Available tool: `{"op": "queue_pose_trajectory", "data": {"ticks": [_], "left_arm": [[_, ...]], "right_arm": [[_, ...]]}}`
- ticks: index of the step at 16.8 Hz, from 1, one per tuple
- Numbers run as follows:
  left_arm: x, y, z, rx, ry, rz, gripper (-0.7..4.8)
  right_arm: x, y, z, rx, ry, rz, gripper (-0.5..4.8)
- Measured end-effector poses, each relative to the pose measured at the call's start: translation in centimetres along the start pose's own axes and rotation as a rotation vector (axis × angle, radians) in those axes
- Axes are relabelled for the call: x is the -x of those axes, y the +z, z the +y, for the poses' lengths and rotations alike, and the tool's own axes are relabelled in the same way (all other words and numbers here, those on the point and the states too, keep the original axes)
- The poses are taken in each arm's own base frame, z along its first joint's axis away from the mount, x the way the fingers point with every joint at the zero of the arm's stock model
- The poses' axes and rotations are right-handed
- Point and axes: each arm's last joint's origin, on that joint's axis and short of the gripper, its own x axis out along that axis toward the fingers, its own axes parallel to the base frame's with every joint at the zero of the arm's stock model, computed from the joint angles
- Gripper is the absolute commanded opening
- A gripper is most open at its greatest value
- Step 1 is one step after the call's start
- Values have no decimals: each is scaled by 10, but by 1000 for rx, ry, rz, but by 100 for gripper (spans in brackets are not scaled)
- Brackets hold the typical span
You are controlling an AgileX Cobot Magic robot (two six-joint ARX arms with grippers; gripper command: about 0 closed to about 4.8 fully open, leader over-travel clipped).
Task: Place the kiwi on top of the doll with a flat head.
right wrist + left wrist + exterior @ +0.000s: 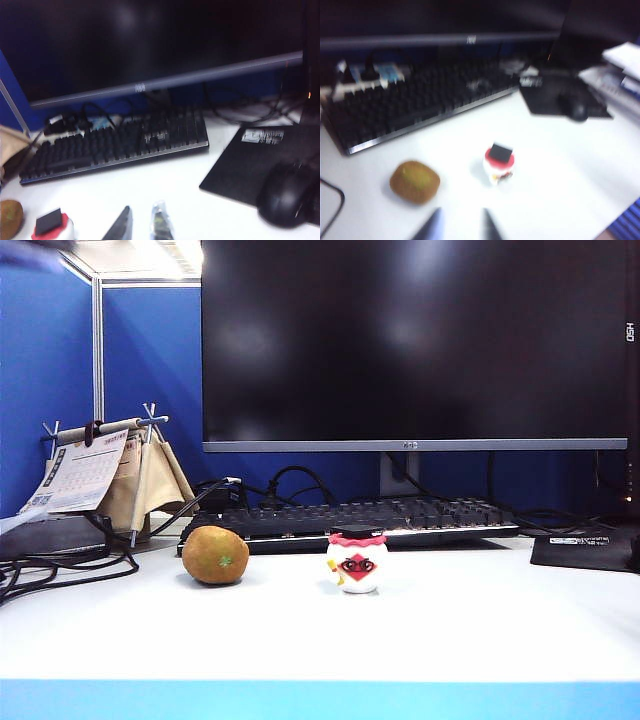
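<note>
The kiwi (215,555), a brown-golden fuzzy oval, lies on the white table to the left of the doll with a flat head (357,560), a small white figure with a red rim and a black cap. Only my left gripper shows in the exterior view, blurred at the top-left corner. My left gripper (461,223) hovers above the table, short of the kiwi (414,181) and the doll (499,162), open with nothing between its fingers. My right gripper (142,222) is open too, a narrow gap, empty, off to the side of the doll (52,226) and the kiwi (10,217).
A black keyboard (350,520) and a large monitor (410,340) stand behind the two objects. A desk calendar on a stand (100,465) and loose cables (60,565) are at the left. A mouse (285,200) sits on a black pad (250,160) at the right.
</note>
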Motion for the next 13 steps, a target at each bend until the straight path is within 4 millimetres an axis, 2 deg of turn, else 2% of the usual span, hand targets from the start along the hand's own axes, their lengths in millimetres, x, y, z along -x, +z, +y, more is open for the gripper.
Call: {"op": "queue_pose_trajectory", "data": {"ticks": [5, 6, 9, 10, 11, 12, 13], "left_arm": [[-9, -4, 1, 5, -11, 64, 185], [-9, -4, 1, 4, -11, 62, 185], [-11, -4, 1, 5, -8, 69, 192], [-14, -4, 2, 7, 9, 90, 241], [-21, -1, 3, 10, 49, 133, 415], [-40, 3, 7, 13, 107, 197, 471], [-58, 2, 9, 34, 122, 266, 479]], "right_arm": [[6, 24, 7, 11, 8, -41, 76], [4, 32, 9, 48, 6, -32, 121], [-11, 48, 12, 135, -5, 42, 208], [-18, 52, 13, 147, 0, 73, 222], [-24, 54, 14, 149, 1, 104, 222], [-37, 60, 16, 144, 32, 147, 222], [-45, 62, 17, 142, 67, 166, 224]]}}
